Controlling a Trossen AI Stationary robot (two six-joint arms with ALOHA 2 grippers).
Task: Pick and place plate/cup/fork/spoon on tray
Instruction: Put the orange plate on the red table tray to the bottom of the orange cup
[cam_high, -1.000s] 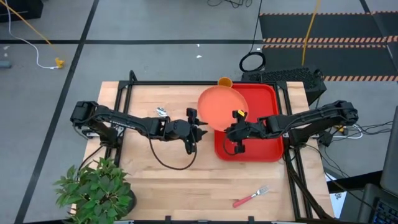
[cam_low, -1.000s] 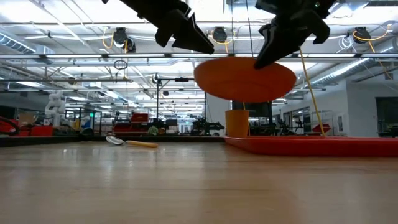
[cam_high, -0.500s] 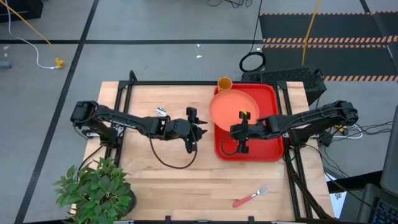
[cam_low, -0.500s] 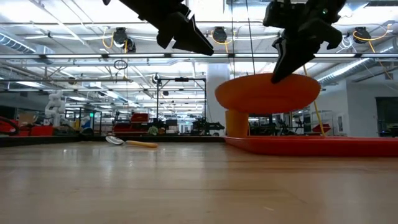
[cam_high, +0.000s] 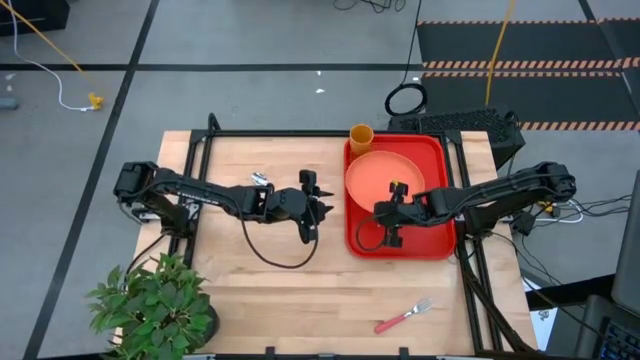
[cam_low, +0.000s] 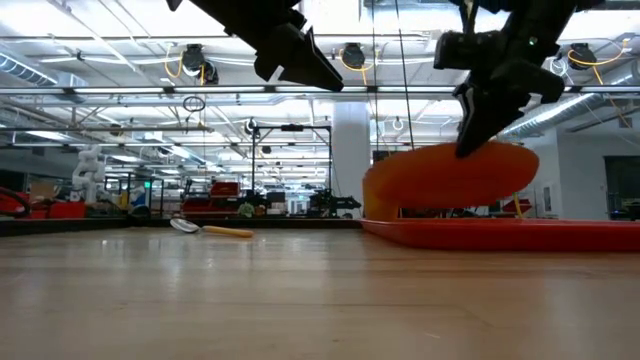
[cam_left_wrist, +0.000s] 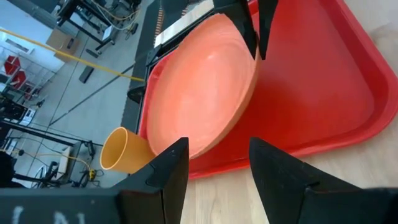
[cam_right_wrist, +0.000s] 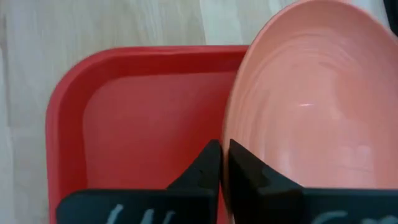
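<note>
From above, the right gripper (cam_high: 393, 190) pinches the near rim of the plate (cam_high: 378, 180) over the tray (cam_high: 432, 240); the cup (cam_high: 361, 134) stands in the tray's far-left corner, the spoon (cam_high: 260, 180) lies left of the tray, the fork (cam_high: 403, 317) well in front, and the left gripper (cam_high: 318, 207) hangs open left of the tray. At table height the plate (cam_low: 450, 172) tilts, its low edge near the tray (cam_low: 500, 234). The left wrist shows open fingers (cam_left_wrist: 168, 174) facing the plate (cam_left_wrist: 202, 87). The right wrist shows fingers (cam_right_wrist: 208, 163) closed on the rim. Judged: placing underway; next, lower, release.
</note>
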